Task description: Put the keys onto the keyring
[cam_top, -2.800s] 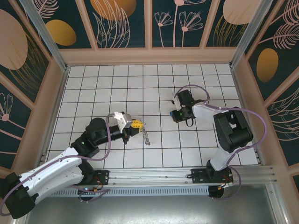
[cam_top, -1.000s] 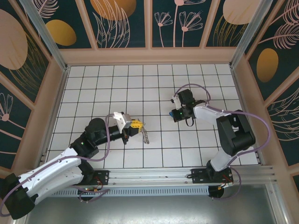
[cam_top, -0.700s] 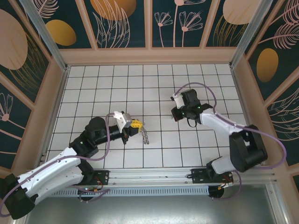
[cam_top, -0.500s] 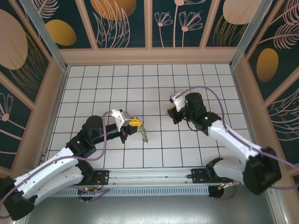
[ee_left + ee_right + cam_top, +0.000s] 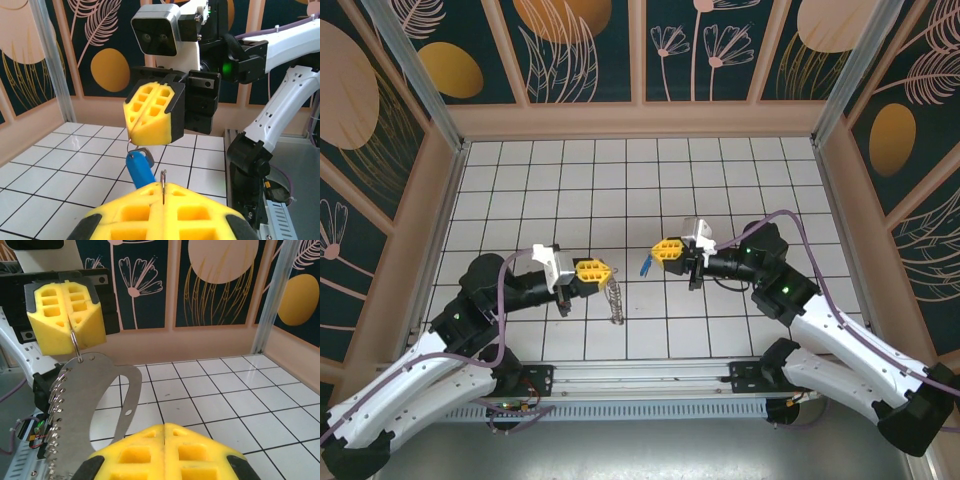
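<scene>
Jaws of our left gripper (image 5: 595, 271) pinch the keyring (image 5: 614, 300) and those of our right gripper (image 5: 664, 250) pinch the blue key (image 5: 645, 266); having just swung together, they now face each other above the counter's (image 5: 520, 180) middle, ready for threading.

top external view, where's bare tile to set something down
Bare: the far tile rows by the back wall. Crowded mid-table, where the left hand with the keyring faces the right hand with the blue key.
</scene>
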